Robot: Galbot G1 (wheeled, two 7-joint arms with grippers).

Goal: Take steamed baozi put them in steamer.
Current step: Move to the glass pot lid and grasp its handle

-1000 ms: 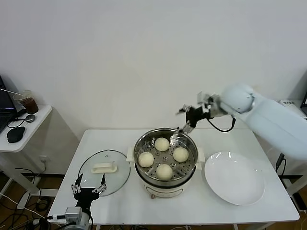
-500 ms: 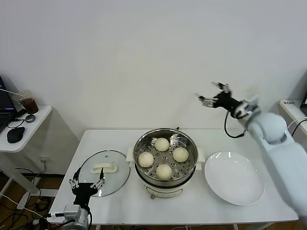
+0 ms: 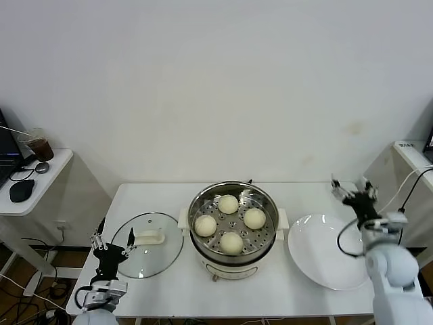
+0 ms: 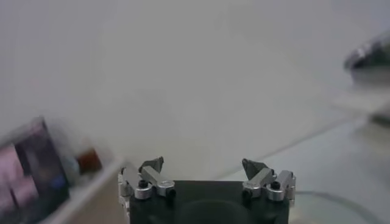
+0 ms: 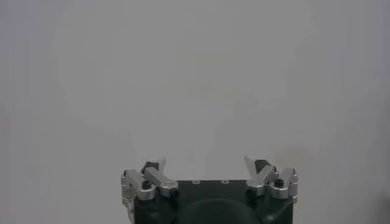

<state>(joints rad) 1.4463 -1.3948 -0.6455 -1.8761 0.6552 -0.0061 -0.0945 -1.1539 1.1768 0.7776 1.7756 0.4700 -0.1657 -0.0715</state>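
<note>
no readable writing on steamer (image 3: 233, 254); four steamed baozi (image 3: 229, 204) inside.

right pincer (image 5: 209, 167) spread, facing wall (image 5: 195, 73)

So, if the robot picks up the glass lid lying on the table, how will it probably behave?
The glass lid looks smooth and shiny, so it is probably slippery at the rim. Its white handle seems the safer place to grip. Being glass, it is likely heavy for its thinness and could break if dropped on the table.
</note>
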